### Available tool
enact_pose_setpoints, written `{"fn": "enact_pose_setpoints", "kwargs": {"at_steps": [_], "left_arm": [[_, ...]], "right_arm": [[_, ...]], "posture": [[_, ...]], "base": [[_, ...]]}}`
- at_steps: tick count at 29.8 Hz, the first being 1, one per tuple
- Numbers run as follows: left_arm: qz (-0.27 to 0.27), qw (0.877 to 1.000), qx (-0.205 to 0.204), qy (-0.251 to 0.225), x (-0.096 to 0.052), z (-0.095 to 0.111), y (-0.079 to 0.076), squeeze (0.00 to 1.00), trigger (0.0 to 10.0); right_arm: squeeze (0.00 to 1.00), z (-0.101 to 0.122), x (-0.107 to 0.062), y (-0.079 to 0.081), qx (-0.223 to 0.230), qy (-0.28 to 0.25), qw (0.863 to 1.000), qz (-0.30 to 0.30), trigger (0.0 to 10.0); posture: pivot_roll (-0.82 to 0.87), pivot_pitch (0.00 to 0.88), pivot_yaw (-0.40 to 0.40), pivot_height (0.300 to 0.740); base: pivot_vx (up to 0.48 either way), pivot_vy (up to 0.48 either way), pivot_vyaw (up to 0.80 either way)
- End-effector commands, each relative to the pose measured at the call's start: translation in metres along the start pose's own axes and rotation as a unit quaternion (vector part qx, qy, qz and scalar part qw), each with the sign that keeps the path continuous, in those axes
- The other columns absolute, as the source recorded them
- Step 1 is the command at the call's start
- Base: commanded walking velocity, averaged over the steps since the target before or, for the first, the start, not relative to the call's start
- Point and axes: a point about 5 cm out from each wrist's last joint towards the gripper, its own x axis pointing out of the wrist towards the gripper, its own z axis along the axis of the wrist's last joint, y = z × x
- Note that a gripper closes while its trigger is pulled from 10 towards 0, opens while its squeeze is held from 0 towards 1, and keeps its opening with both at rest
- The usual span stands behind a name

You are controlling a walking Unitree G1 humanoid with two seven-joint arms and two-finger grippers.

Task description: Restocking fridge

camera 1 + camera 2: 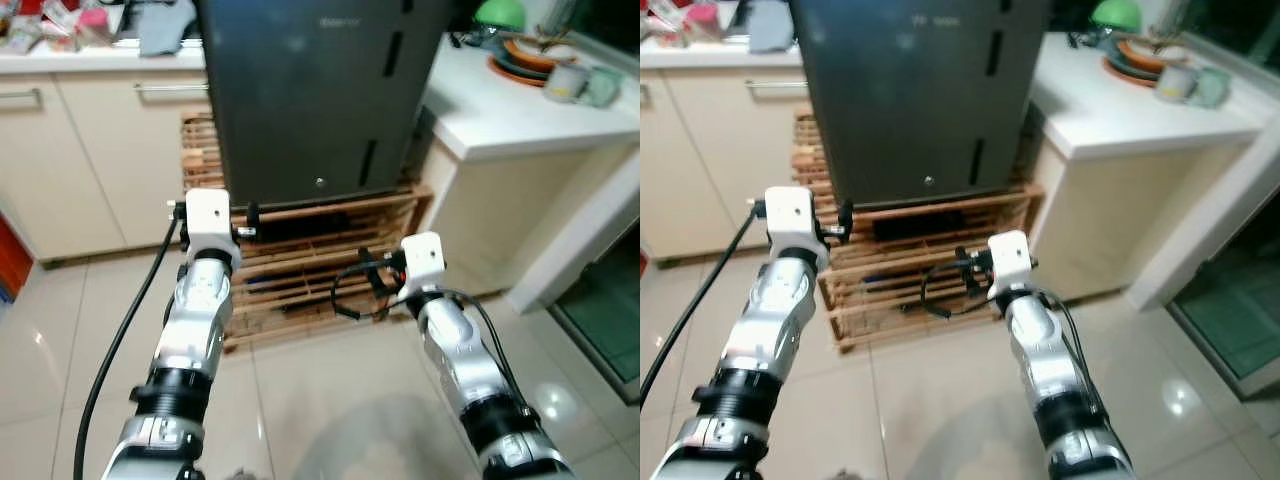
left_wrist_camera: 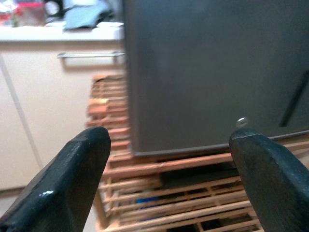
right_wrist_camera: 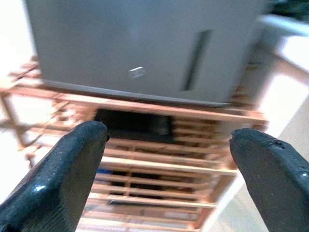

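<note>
You face the closed dark fridge on its wooden pallet, left gripper and right gripper both spread wide and empty; expect a stiff, heavy door, so hook the recessed slot handle.

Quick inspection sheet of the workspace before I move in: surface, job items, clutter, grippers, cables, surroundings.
Surface: glossy tiled floor.
Job's things: dark fridge, door shut, standing on a wooden slatted pallet; no stock seen.
Clutter: plates and cups on the white counter; cloth and packets on the left worktop.
Grippers: left gripper and right gripper both open, empty, raised toward the fridge base.
Cables: black cable along the left arm; looped cable at the right wrist.
Surroundings: cream cabinets.
</note>
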Motion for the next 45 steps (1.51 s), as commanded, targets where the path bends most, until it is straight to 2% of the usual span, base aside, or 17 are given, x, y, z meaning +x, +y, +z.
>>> {"fn": "enact_pose_setpoints", "kwargs": {"at_steps": [1, 2, 6, 7, 10, 18, 27, 32, 42, 45], "left_arm": [[-0.021, 1.0, 0.004, -0.002, 0.001, 0.002, -0.006, 0.0, 10.0], [-0.025, 1.0, 0.004, 0.001, 0.0, 0.001, -0.006, 0.0, 10.0], [-0.029, 1.0, 0.004, 0.009, -0.001, -0.003, -0.005, 0.0, 10.0], [-0.03, 0.999, -0.001, 0.022, -0.002, -0.008, -0.003, 0.0, 10.0], [-0.031, 0.999, -0.003, 0.031, -0.003, -0.011, -0.002, 0.0, 10.0], [-0.029, 0.999, -0.009, 0.031, -0.001, -0.008, 0.002, 0.0, 10.0], [-0.043, 0.998, -0.022, 0.038, -0.009, -0.013, 0.011, 0.0, 10.0], [-0.045, 0.998, -0.04, 0.037, -0.008, -0.011, 0.013, 0.0, 10.0], [-0.05, 0.998, -0.031, 0.01, -0.008, -0.002, 0.014, 0.0, 10.0], [-0.052, 0.998, -0.03, 0.004, -0.008, 0.0, 0.014, 0.0, 10.0]], "right_arm": [[0.25, 0.003, -0.008, -0.019, 0.012, -0.018, 0.998, -0.055, 10.0], [0.25, 0.002, -0.013, -0.028, 0.015, -0.021, 0.996, -0.086, 10.0], [0.25, -0.002, -0.022, -0.04, 0.026, -0.021, 0.991, -0.128, 10.0], [0.25, -0.004, -0.028, -0.05, 0.022, -0.022, 0.987, -0.161, 10.0], [0.25, -0.002, -0.029, -0.056, 0.022, -0.023, 0.984, -0.176, 10.0], [0.25, 0.003, -0.022, -0.052, 0.021, -0.026, 0.986, -0.165, 10.0], [0.25, -0.001, -0.024, -0.057, 0.01, -0.013, 0.986, -0.168, 10.0], [0.25, -0.006, -0.028, -0.06, 0.005, -0.004, 0.985, -0.17, 10.0], [0.25, -0.007, -0.027, -0.063, 0.005, -0.002, 0.985, -0.173, 10.0], [0.26, -0.007, -0.028, -0.064, 0.006, 0.0, 0.985, -0.173, 10.0]], "posture": [[-0.02, 0.0, -0.011, 0.74], [-0.02, 0.0, -0.004, 0.74], [-0.03, 0.0, 0.007, 0.74], [-0.04, 0.0, 0.016, 0.74], [-0.04, 0.0, 0.019, 0.74], [-0.02, 0.0, 0.005, 0.74], [-0.02, 0.0, -0.002, 0.74], [-0.03, 0.0, 0.0, 0.74], [-0.02, 0.0, -0.004, 0.74], [-0.02, 0.0, -0.006, 0.74]], "base": [[0.458, 0.0, 0.0], [0.458, 0.0, 0.0], [0.458, 0.0, 0.0], [0.458, 0.0, 0.0], [0.456, 0.0, 0.0], [0.359, 0.224, 0.0], [0.0, 0.47, 0.0], [-0.048, 0.434, -0.8], [-0.048, 0.44, -0.8], [0.0, 0.47, 0.0]]}}
